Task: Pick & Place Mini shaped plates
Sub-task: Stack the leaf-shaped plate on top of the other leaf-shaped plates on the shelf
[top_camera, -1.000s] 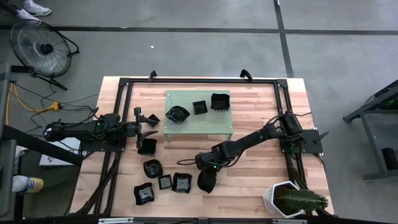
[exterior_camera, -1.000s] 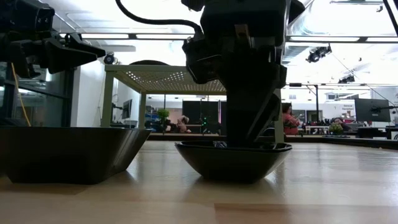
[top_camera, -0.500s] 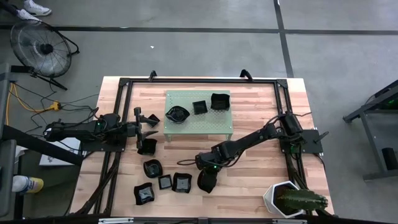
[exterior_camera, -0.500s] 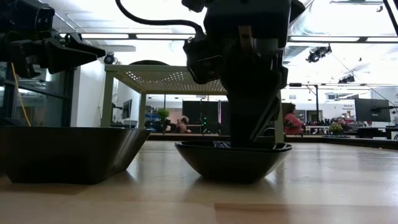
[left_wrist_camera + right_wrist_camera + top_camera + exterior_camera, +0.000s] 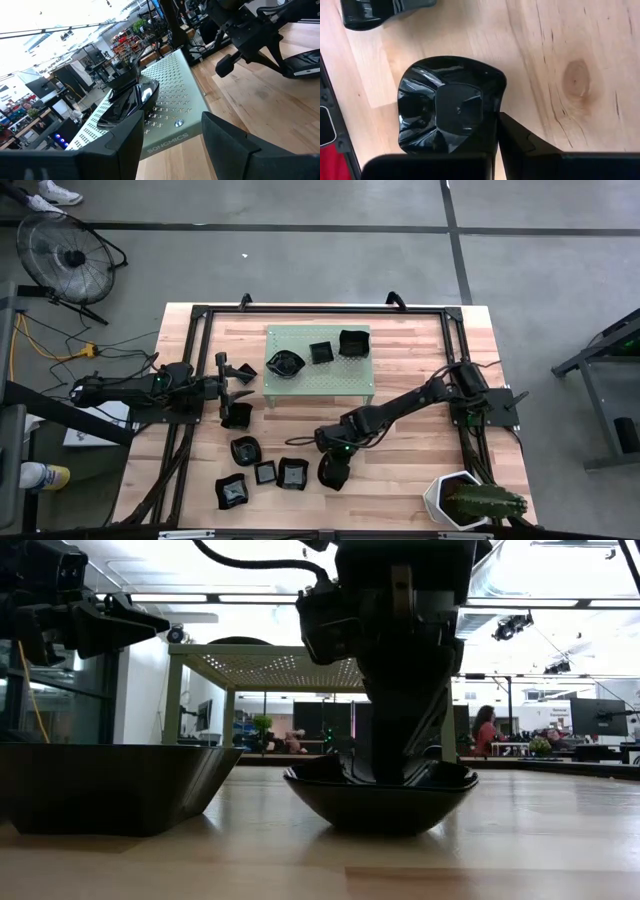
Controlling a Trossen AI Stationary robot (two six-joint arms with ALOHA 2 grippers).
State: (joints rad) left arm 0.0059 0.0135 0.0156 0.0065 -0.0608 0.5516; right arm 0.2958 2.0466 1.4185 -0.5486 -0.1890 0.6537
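Note:
Small glossy black mini shaped plates lie around a green perforated stand (image 5: 318, 365). Three of them sit on the stand's top (image 5: 285, 364). Several more rest on the wooden table at the near left (image 5: 245, 450). My right gripper (image 5: 335, 463) points down, shut on one plate (image 5: 333, 473) near the table's middle front. That plate sits with its base on the wood (image 5: 378, 805). My left gripper (image 5: 240, 375) hovers open above the table, just left of the stand, with nothing between its fingers (image 5: 125, 145). My right gripper pinches the plate's rim (image 5: 496, 119) on one side. One finger (image 5: 477, 137) is inside the dish and the other (image 5: 522, 140) is outside. The fingers come from above, pointing down. The plate's base is on the table (image 5: 380, 825).
A white hexagonal pot with a green plant (image 5: 458, 500) stands at the near right corner. A black frame (image 5: 200, 320) runs around the table's edges. Another black plate (image 5: 110, 785) stands close to the left of the held one. Bare wood lies right of the stand.
My right gripper has shut its fingers on the plate's rim, staying over the same spot. The plate has shifted a little on the table, and its rim now shows uneven in the low view.

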